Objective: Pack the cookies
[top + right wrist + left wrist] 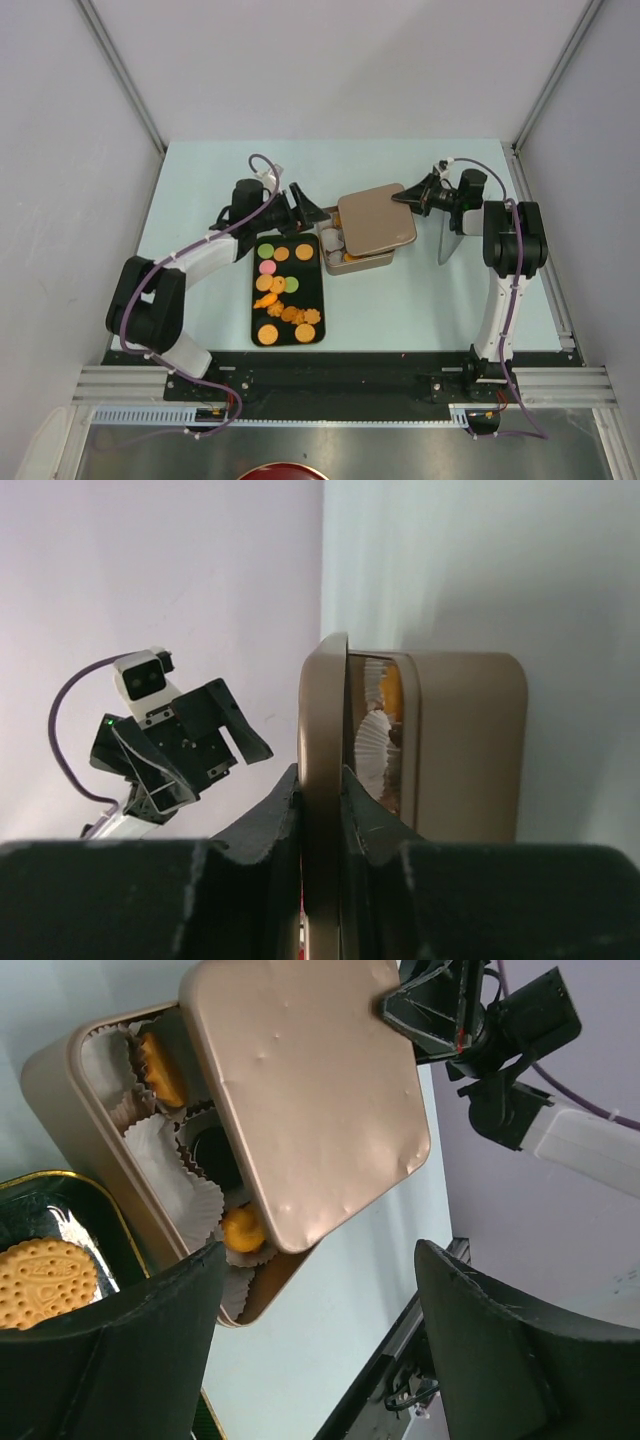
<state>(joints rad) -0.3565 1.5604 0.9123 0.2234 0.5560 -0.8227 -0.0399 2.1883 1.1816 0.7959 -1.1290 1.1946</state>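
Our right gripper [322,780] pinches the lid [325,710] edge, skewed over the tin [60,1070] — we'd lift it level and swing it well clear. Left gripper [318,1260] hangs spread, empty, beside the tin. We count one lid, one tin, one tray [254,318], about twelve cookies [267,334] on it, one pink and two green — three more showing in paper cups [175,1175].

Pale green table [200,190] between plain white walls [60,150].
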